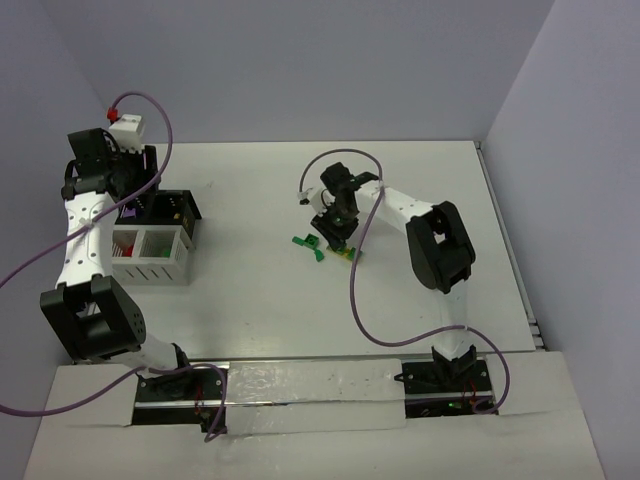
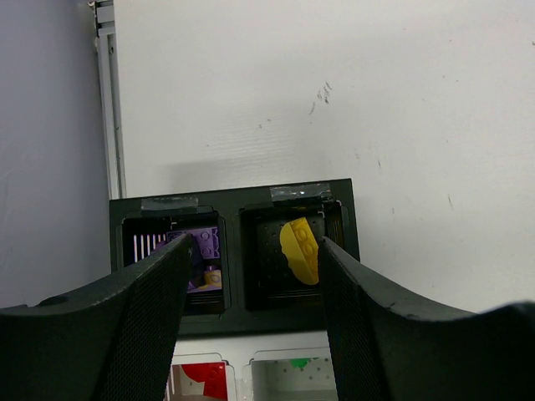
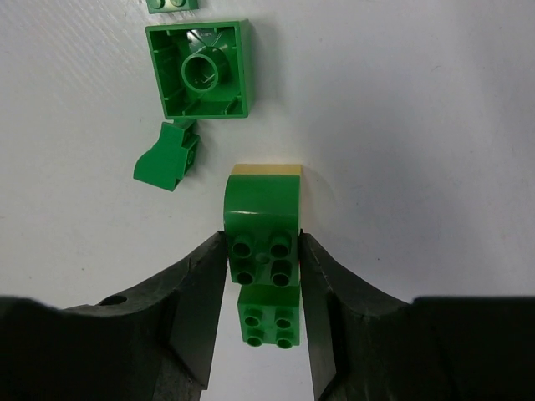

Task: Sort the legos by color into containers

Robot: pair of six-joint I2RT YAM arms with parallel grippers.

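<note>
Sorting partly done: some colours binned, green legos (image 1: 312, 242) left on the counter (image 1: 420, 180).
Top view: left claw (image 1: 135, 195) over the black tray (image 1: 185, 205), beside the white box (image 1: 150, 272). Left wrist: claw released, empty; tray holds purple brick (image 2: 205, 246) and yellow piece (image 2: 301, 249). Right wrist: right claw (image 3: 263, 251) grasping a green curved brick (image 3: 263, 209); 4 green bricks (image 3: 201, 71) loose nearby.

White L arm (image 1: 80, 235) & R arm (image 1: 400, 207), blk joints, blk textured jaws, purple cables (image 1: 350, 290)
</note>
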